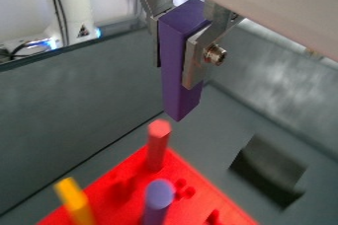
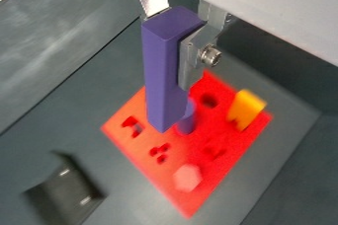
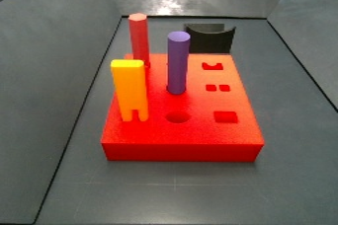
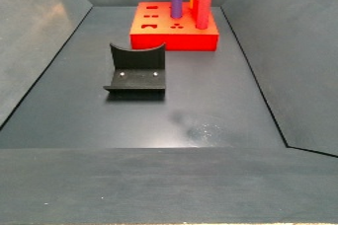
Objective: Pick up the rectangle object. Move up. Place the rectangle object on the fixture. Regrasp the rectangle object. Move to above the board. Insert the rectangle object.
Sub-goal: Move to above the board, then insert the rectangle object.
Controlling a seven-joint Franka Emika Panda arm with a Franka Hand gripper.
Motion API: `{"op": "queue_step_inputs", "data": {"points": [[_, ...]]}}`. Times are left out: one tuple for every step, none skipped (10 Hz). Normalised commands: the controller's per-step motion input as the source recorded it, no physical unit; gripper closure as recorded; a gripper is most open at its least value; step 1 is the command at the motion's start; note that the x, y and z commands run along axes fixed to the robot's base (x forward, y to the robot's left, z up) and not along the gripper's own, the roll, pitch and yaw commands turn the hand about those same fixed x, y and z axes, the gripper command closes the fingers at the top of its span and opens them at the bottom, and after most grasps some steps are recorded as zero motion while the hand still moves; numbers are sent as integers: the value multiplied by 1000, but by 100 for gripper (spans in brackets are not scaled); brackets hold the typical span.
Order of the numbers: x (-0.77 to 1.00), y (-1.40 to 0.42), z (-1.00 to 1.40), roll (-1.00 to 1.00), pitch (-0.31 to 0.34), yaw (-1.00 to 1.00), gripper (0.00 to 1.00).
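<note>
My gripper (image 1: 180, 51) is shut on the rectangle object (image 1: 180, 91), a purple square-edged bar that hangs straight down from the silver fingers. Both wrist views show this, with the gripper (image 2: 173, 41) holding the bar (image 2: 164, 76) near its upper end. The bar's lower end is in the air above the red-orange board (image 1: 113, 185), apart from it. The board also shows in the wrist view (image 2: 251, 135) and in both side views (image 3: 145, 135) (image 4: 158, 39). The black fixture (image 3: 209, 37) (image 4: 134, 71) stands empty beside the board. The gripper and bar are out of both side views.
On the board stand a red peg (image 3: 137, 37), a round purple cylinder (image 3: 177, 61) and a yellow-orange peg (image 3: 126, 89). A round hole (image 3: 176, 117) and a square hole (image 3: 227, 116) are open. Grey sloping walls ring the dark floor (image 4: 199, 120).
</note>
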Motion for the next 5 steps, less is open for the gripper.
{"op": "queue_step_inputs", "data": {"points": [[-95,-82,0,-815,-23,-81,100],[-69,-54,6,-509,-20,-40,100],[-48,-28,-6,-334,-22,-26,100],[-37,-15,0,-257,-19,-22,100],[0,0,-20,0,0,0,100]]}}
